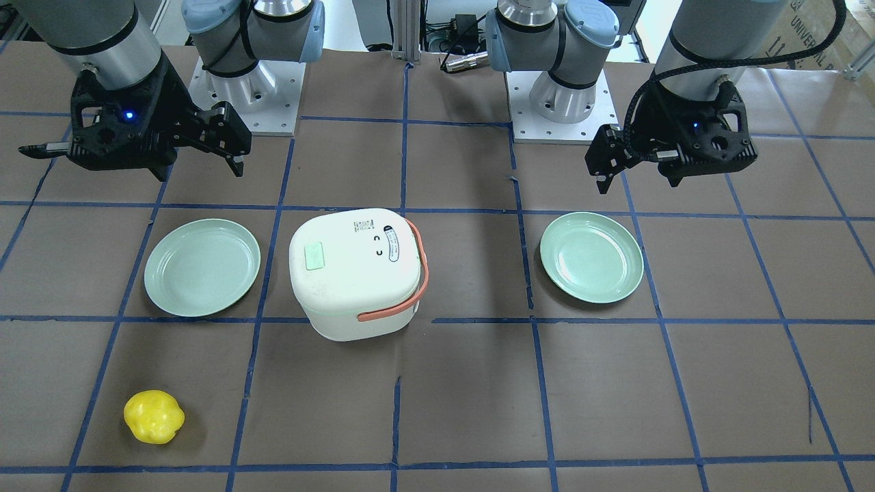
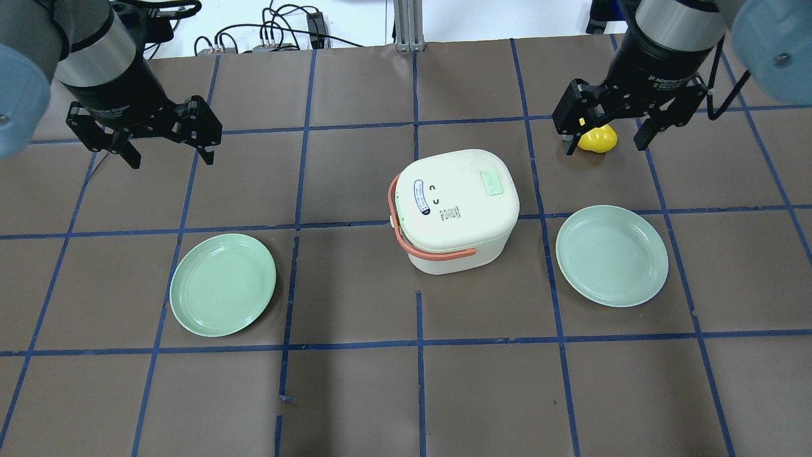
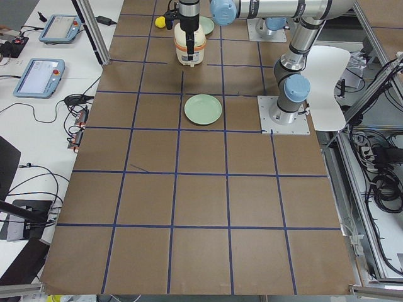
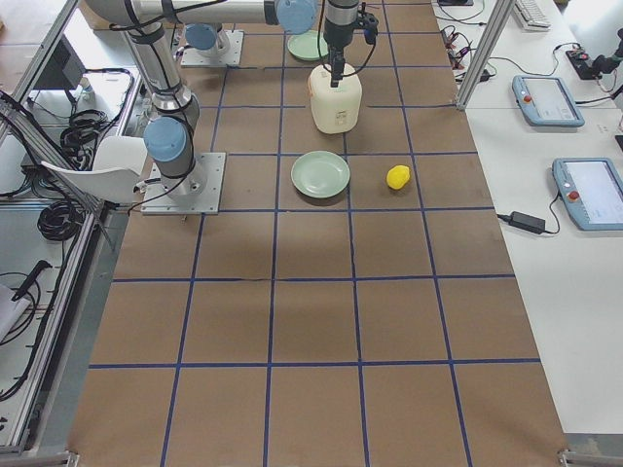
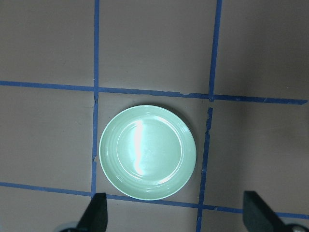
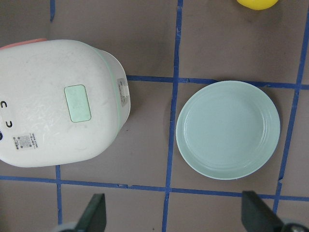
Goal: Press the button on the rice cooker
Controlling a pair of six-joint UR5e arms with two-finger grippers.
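The white rice cooker (image 2: 453,212) with a salmon handle stands mid-table. Its pale green button (image 2: 491,183) sits on the lid; it also shows in the front view (image 1: 314,256) and in the right wrist view (image 6: 77,103). My right gripper (image 2: 604,147) is open and empty, hovering high to the right of the cooker; its fingertips (image 6: 95,212) frame the cooker and a plate. My left gripper (image 2: 172,158) is open and empty, hovering far to the cooker's left, above a plate (image 5: 147,152).
Two pale green plates lie on the brown table, one on my left (image 2: 222,284), one on my right (image 2: 611,255). A yellow pepper-like object (image 2: 599,138) lies beyond the right plate. Blue tape lines grid the table.
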